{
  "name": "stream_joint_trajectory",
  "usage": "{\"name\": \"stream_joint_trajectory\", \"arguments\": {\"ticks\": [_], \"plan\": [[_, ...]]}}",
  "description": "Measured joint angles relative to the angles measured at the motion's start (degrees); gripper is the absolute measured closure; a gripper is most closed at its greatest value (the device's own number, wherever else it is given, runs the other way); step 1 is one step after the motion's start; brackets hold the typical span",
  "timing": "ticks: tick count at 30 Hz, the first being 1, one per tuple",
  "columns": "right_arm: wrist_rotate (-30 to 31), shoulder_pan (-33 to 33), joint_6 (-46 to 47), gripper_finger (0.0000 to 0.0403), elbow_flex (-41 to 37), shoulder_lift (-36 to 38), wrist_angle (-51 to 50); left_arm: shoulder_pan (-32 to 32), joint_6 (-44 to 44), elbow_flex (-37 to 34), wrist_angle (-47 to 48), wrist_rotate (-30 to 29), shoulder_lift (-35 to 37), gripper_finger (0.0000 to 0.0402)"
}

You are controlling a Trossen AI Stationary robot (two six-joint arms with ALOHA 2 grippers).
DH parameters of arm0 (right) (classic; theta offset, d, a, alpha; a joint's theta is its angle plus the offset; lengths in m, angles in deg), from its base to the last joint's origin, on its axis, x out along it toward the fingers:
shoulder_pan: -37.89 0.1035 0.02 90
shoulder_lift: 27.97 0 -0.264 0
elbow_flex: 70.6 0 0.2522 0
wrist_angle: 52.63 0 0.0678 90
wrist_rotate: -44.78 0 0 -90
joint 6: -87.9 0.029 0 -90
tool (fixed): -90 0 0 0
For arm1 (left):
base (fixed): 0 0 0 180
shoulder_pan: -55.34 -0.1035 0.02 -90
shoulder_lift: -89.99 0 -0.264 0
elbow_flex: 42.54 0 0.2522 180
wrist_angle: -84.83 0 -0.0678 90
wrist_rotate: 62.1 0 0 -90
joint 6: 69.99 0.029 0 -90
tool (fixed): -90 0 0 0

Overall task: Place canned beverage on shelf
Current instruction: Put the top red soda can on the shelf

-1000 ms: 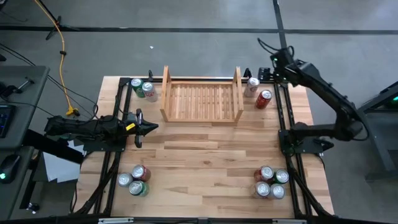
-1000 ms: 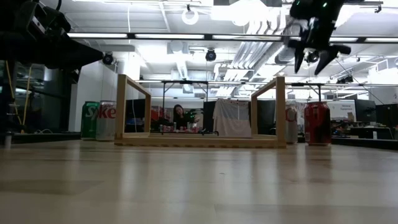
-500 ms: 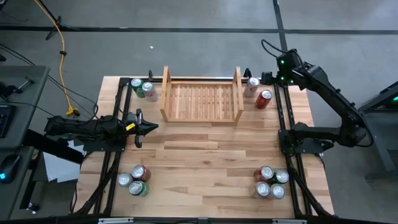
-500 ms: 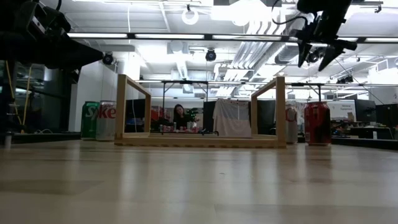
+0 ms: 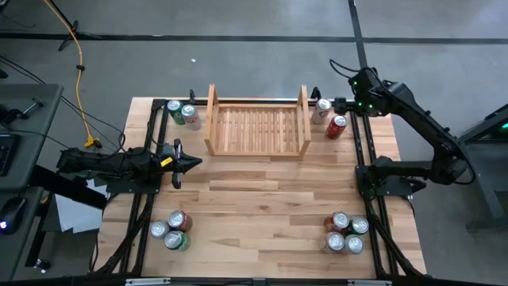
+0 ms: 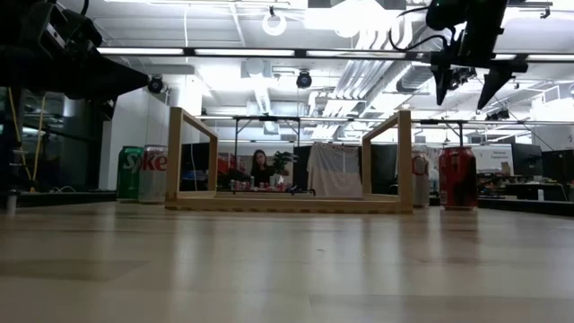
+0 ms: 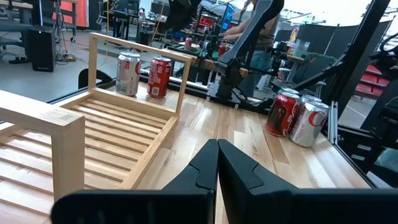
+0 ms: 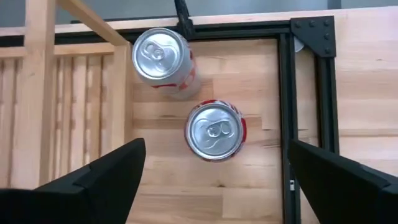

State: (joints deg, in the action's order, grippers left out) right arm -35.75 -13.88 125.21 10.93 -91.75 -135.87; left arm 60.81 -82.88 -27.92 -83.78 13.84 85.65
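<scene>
Waiting at the table's left edge, the left gripper [image 5: 193, 162] hangs with its fingers pressed together, gripping nothing. Next along, the shelf [image 5: 256, 129] sits bare at the back middle of the table. Just beside its right board stand a silver can [image 5: 321, 110] and a red can [image 5: 337, 126]. Above that pair hovers the right gripper [image 6: 466, 85], fingers spread wide, carrying nothing.

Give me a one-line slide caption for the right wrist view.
Open right tool poised above the red can, white can beside it, next to the shelf.
</scene>
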Motion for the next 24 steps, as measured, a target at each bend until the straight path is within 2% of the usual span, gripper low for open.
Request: {"name": "stream_joint_trajectory", "arguments": {"ticks": [6, 12, 16, 20, 24], "plan": [[1.5, 1.3, 3.7, 0.0027, -7.0, 0.0, 2.3, 0.0, 0.0, 0.0, 0.0, 0.0, 0.0, 0.0398], [-1.5, 2.0, 7.9, 0.0027, -17.5, -0.1, 14.1, 0.0, 0.0, 0.0, 0.0, 0.0, 0.0, 0.0398], [-1.2, 2.1, 9.2, 0.0027, -19.2, -0.1, 19.5, 0.0, 0.0, 0.0, 0.0, 0.0, 0.0, 0.0398], [2.3, 2.1, 10.4, 0.0027, -19.2, -0.1, 19.3, 0.0, 0.0, 0.0, 0.0, 0.0, 0.0, 0.0398], [2.6, 2.1, 10.3, 0.0027, -19.2, -1.0, 19.5, 0.0, 0.0, 0.0, 0.0, 0.0, 0.0, 0.0398]]}}
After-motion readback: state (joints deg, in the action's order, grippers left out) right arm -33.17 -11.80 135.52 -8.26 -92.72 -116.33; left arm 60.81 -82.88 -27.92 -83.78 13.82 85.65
